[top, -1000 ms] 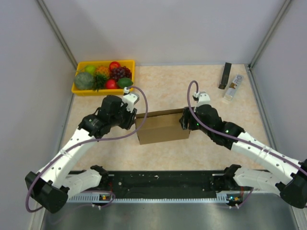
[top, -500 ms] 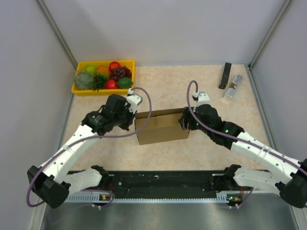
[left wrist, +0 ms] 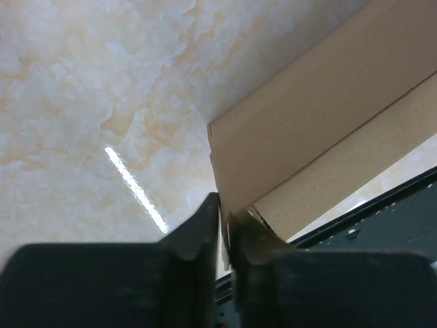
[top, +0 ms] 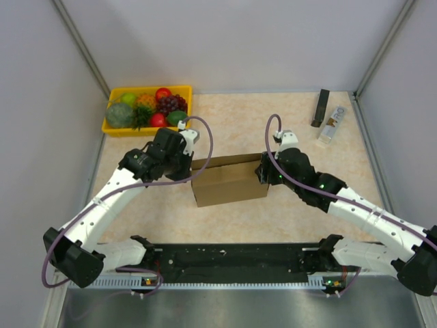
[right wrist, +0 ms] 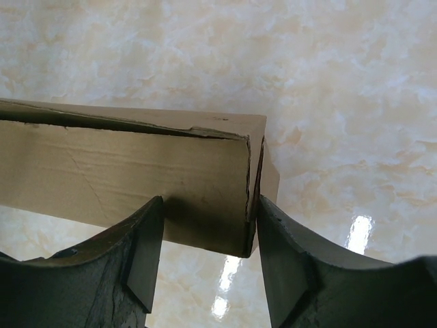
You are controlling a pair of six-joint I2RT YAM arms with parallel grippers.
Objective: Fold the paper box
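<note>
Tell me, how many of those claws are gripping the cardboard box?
2. The left gripper pinches a thin cardboard edge at the left end of the paper box. The right gripper clasps the right end, one finger on each side.

White links on the left arm [top: 109,198] and right arm [top: 369,215], black joints, black bases. Purple cable [top: 212,145] looping off each wrist. Green lights dot the right one. Fingers [right wrist: 133,263] dark, matte, wedge-shaped.
</note>
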